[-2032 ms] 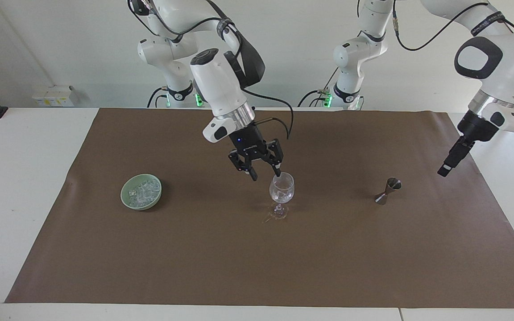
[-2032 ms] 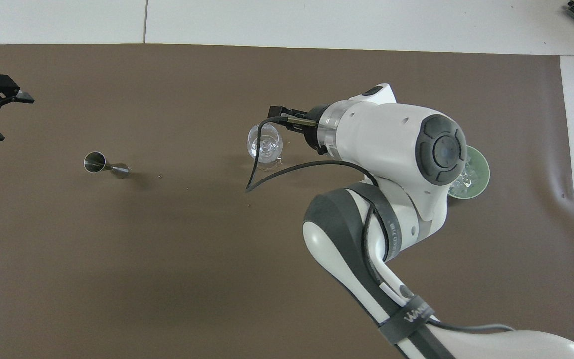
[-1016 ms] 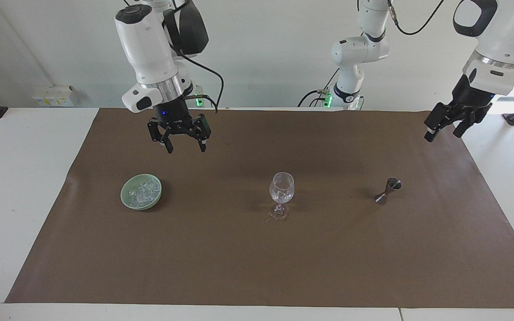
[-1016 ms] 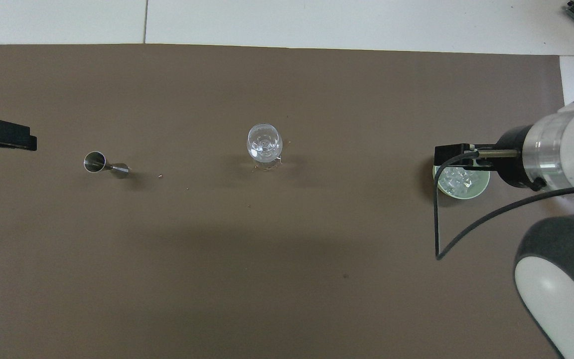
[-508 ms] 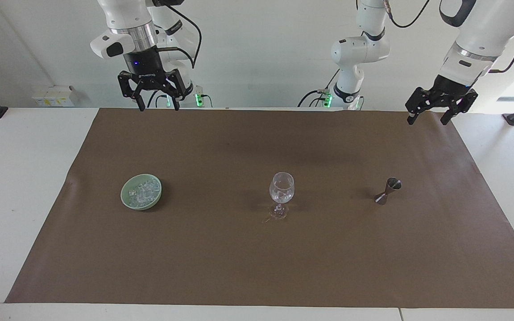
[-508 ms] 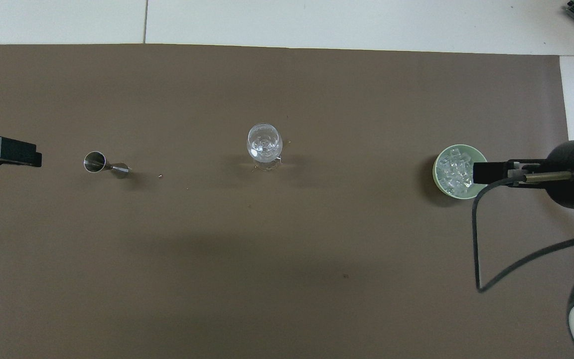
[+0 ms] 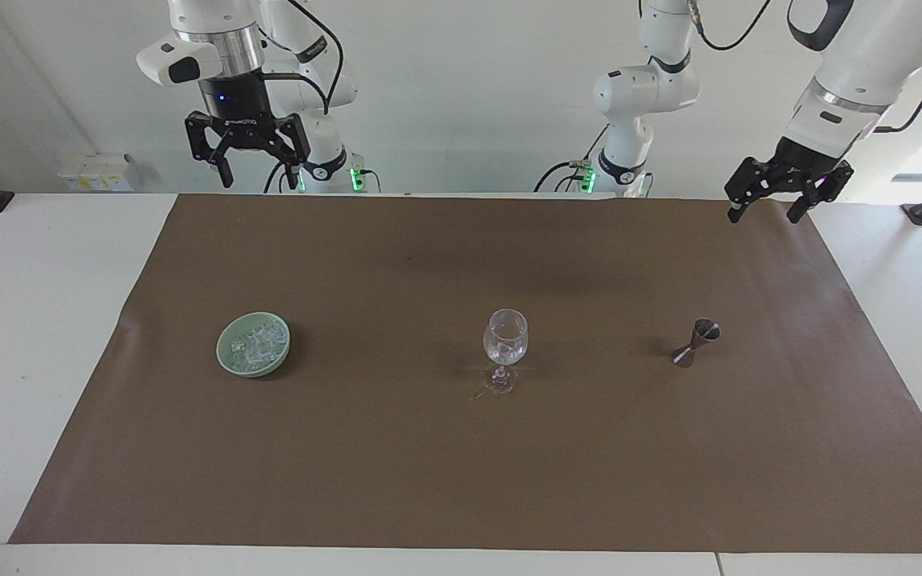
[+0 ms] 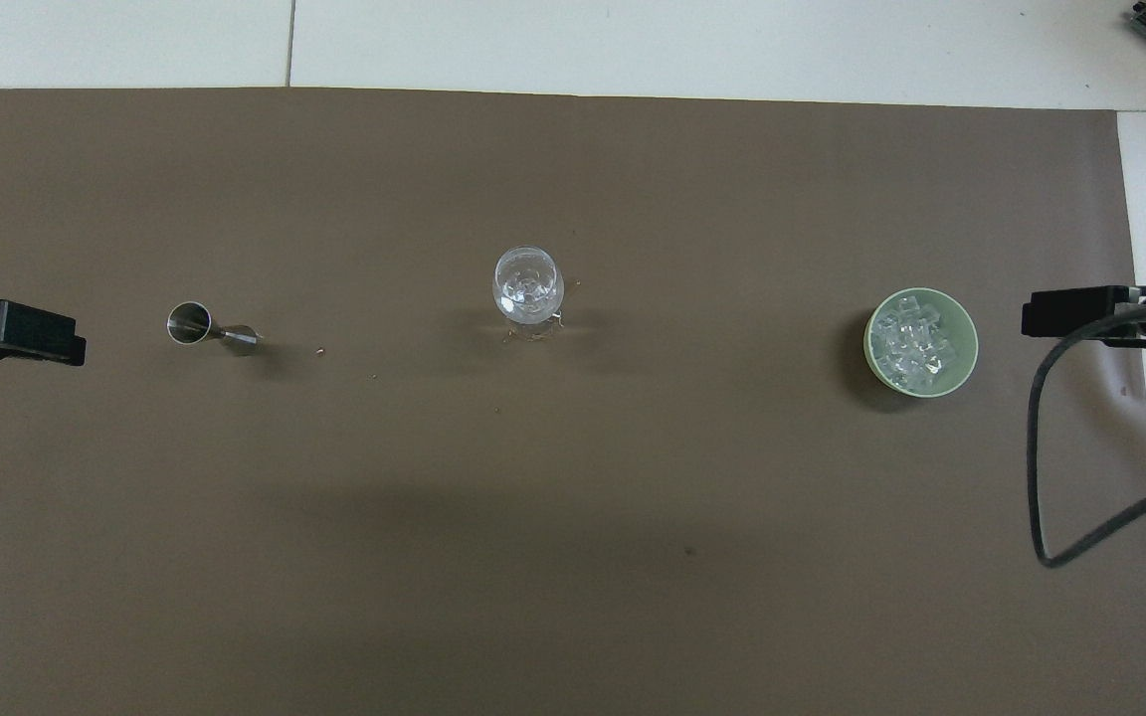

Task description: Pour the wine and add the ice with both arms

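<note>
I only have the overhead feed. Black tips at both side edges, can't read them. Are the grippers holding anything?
Observer: No. In the facing view the right gripper is open and empty, raised high at the right arm's end, up by the robots' edge of the mat.
Operator: And the left one?
Observer: The left gripper is also open and empty, raised over the mat's side edge at the left arm's end.
Operator: Is the jigger upright? Looks odd from above.
Observer: The jigger stands on the brown mat, though it looks tilted.
Operator: Glass?
Observer: The wine glass stands upright on its stem, between the jigger and the green bowl of ice.
</note>
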`<control>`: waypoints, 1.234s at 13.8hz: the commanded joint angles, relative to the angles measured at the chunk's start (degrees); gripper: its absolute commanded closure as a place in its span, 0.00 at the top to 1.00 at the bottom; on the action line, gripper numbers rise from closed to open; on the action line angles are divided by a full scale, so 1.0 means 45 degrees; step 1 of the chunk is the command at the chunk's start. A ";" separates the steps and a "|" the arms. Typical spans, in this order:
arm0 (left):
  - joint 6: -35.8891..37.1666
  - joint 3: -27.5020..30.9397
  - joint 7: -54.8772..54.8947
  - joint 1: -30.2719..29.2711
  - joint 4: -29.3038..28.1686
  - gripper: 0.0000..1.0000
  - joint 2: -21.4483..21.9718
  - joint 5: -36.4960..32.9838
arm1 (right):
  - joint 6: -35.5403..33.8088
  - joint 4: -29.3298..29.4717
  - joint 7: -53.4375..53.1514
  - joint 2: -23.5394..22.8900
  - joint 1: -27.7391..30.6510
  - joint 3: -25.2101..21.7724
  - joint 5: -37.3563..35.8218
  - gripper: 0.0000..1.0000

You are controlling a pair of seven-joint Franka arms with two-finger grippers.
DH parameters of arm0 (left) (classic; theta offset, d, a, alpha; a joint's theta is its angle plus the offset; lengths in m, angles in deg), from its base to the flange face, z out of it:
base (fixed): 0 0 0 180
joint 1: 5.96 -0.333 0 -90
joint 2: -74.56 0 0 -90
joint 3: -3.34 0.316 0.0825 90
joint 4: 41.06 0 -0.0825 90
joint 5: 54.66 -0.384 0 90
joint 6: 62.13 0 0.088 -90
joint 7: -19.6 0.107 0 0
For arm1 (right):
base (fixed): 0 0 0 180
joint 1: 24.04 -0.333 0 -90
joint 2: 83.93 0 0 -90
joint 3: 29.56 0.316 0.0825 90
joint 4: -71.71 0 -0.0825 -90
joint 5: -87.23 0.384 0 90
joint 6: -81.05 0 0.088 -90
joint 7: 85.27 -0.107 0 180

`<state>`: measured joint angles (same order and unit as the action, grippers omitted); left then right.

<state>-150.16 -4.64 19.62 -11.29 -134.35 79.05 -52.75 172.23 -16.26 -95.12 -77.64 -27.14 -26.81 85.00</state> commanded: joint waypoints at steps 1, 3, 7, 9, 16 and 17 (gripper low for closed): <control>0.0128 0.0133 0.0072 0.0169 -0.0323 1.00 0.0349 -0.0209 | -0.0421 0.1091 0.0315 -0.0987 0.0258 0.0112 0.0222 1.00; 0.0167 0.0210 0.0072 -0.0007 -0.0323 1.00 0.0349 -0.0209 | -0.0304 0.0626 0.0489 -0.0912 0.0376 0.0112 0.0435 1.00; 0.0187 0.0270 0.0092 -0.0027 -0.0323 1.00 0.0349 -0.0209 | 0.0146 -0.0509 0.0666 -0.0345 0.0493 0.0034 0.0749 1.00; 0.0167 0.0270 0.0091 0.0012 -0.0323 1.00 0.0349 -0.0209 | 0.0107 -0.0510 0.0589 -0.0344 0.0493 0.0034 0.0749 1.00; 0.0187 0.0270 0.0092 -0.0027 -0.0323 1.00 0.0349 -0.0209 | 0.0146 -0.0510 0.0510 -0.0344 0.0493 0.0034 0.0749 1.00; 0.0187 0.0270 0.0092 -0.0027 -0.0323 1.00 0.0349 -0.0209 | 0.0088 -0.0510 0.0491 -0.0325 0.0493 0.0034 0.0749 1.00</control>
<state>-149.82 -3.63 19.62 -11.50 -134.37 79.11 -52.80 171.88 -16.73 -94.00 -80.60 -25.94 -26.93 86.89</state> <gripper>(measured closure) 0.000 0.000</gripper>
